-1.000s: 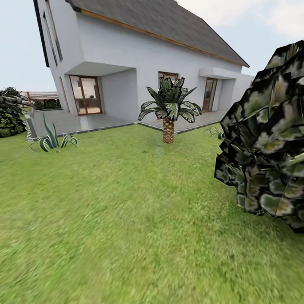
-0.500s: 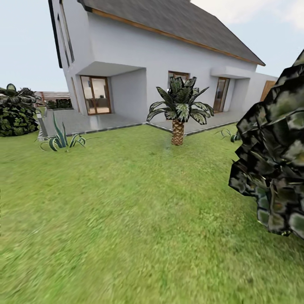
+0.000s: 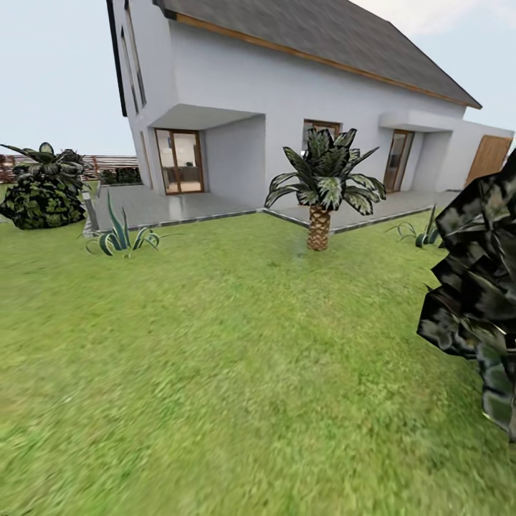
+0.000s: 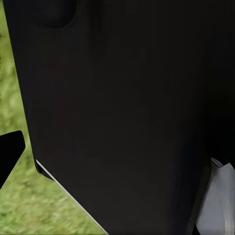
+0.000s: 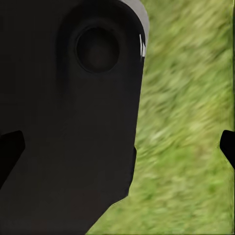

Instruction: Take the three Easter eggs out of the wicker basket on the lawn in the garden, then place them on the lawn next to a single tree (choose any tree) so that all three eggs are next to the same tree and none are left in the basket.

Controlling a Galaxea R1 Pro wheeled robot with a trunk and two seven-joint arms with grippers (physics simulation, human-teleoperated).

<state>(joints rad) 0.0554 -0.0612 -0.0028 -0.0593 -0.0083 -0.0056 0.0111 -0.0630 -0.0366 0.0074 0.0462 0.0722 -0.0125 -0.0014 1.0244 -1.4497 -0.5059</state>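
Here, each wrist view shows dark robot body over grass, with only dark finger tips at the edges, so neither end effector's opening or hold can be told. The lawn spreads before the white house; a short palm stands upright just before its patio.

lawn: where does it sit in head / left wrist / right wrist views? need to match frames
Head view: the lawn covers the lower half, up to the patio.
Left wrist view: lawn is a narrow strip beside the dark robot body.
Right wrist view: lawn covers the side beside the body.
Shared landmark: mottled green grass.
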